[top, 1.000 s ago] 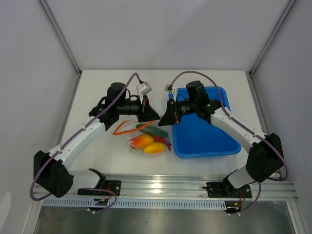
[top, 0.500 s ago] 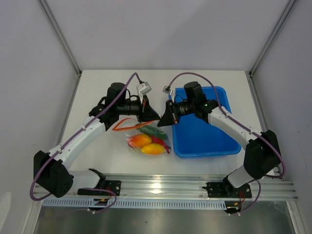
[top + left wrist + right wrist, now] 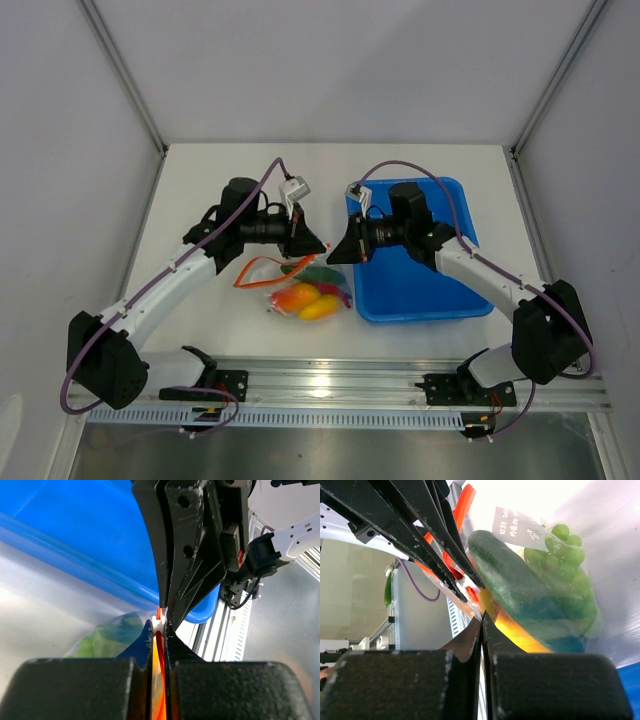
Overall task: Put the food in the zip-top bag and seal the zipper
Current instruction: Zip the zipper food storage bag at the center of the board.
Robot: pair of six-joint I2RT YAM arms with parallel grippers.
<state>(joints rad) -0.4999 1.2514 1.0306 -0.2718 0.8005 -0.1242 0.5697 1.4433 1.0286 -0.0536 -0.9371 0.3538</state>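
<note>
Right claw point(image 3: 332, 255) beside blue tray point(image 3: 420, 290)

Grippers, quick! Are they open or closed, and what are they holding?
Left gripper: closed, pinching the zipper of the bag.
Right gripper: closed, pinching the same zipper.

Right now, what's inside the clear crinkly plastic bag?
A dark green cucumber, green grapes and an orange-yellow mango show through the bag. Anything beneath them is hidden.
</note>
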